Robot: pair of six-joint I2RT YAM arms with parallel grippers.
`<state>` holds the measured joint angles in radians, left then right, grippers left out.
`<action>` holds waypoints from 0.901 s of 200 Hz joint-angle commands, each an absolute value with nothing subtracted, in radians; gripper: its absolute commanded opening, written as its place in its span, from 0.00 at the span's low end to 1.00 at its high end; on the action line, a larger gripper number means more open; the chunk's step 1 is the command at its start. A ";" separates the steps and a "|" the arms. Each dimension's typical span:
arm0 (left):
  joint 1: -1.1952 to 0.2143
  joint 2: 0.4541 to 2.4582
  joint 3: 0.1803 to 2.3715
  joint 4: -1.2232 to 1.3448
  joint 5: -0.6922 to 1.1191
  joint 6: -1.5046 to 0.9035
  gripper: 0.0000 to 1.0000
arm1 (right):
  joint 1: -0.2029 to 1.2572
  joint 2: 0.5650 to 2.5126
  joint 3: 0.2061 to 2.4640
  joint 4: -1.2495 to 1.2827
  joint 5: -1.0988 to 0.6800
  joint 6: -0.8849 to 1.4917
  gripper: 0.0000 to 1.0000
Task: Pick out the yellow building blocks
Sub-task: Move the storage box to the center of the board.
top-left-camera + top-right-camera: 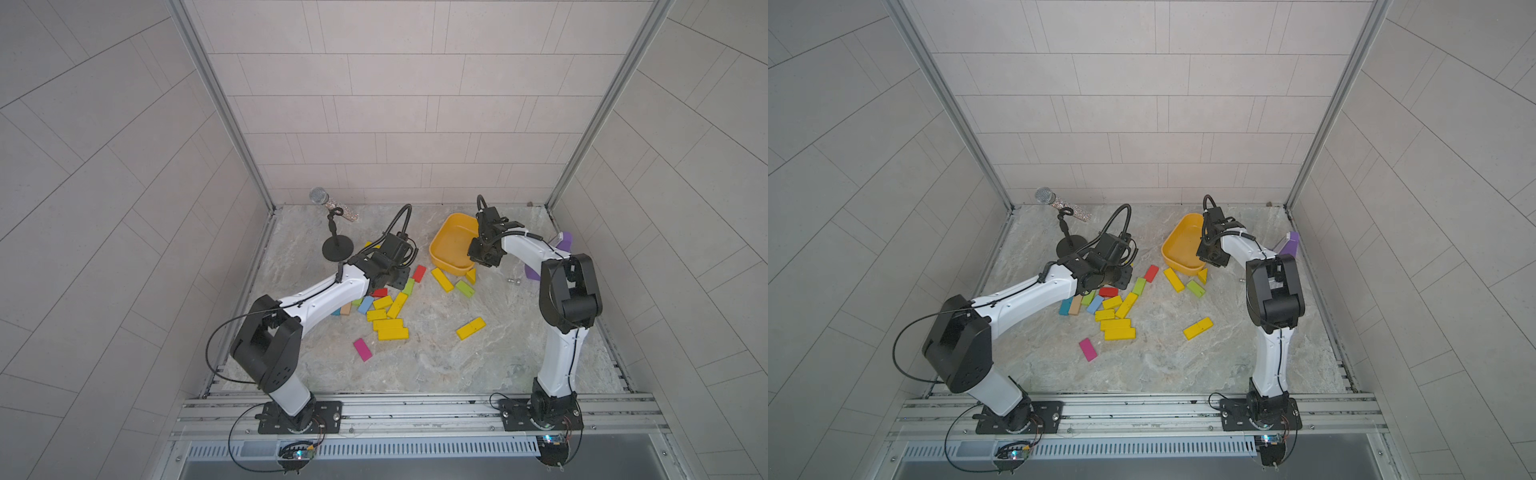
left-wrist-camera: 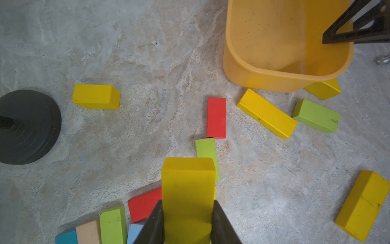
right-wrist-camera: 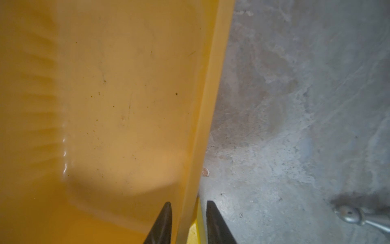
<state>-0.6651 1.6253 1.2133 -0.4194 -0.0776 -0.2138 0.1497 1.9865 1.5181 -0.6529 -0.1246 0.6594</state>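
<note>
My left gripper [image 2: 187,202] is shut on a yellow building block [image 2: 187,186], held above the pile. More yellow building blocks lie on the floor: a cluster [image 1: 390,324], a bar [image 1: 441,279] and a small wedge [image 1: 471,275] beside the orange-yellow tub [image 1: 451,245], one alone [image 1: 470,328], and another near the stand [image 2: 96,96]. My right gripper [image 3: 188,202] straddles the tub's wall [image 3: 202,118], one finger inside and one outside, still open around it. In both top views this gripper [image 1: 1208,259] sits at the tub's near right corner.
A microphone on a black round-based stand [image 1: 337,249] is at the back left. Red [image 2: 216,117], lime-green [image 2: 316,116], blue, tan and pink [image 1: 363,349] blocks lie mixed in. A purple object [image 1: 565,241] and a metal bolt [image 1: 512,281] lie by the right wall.
</note>
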 commanded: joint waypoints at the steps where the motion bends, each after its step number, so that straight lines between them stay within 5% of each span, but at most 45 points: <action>1: -0.663 1.594 1.193 -0.407 -0.109 -0.223 0.00 | 0.156 1.991 1.525 -0.697 -0.170 0.647 0.24; 136: -0.664 1.621 1.245 -0.410 -0.061 -0.254 0.00 | 0.323 1.920 1.462 -0.790 -0.175 0.512 0.16; 180: -0.670 1.716 1.347 -0.407 0.054 -0.315 0.00 | 0.315 1.896 1.495 -0.799 -0.191 0.508 0.37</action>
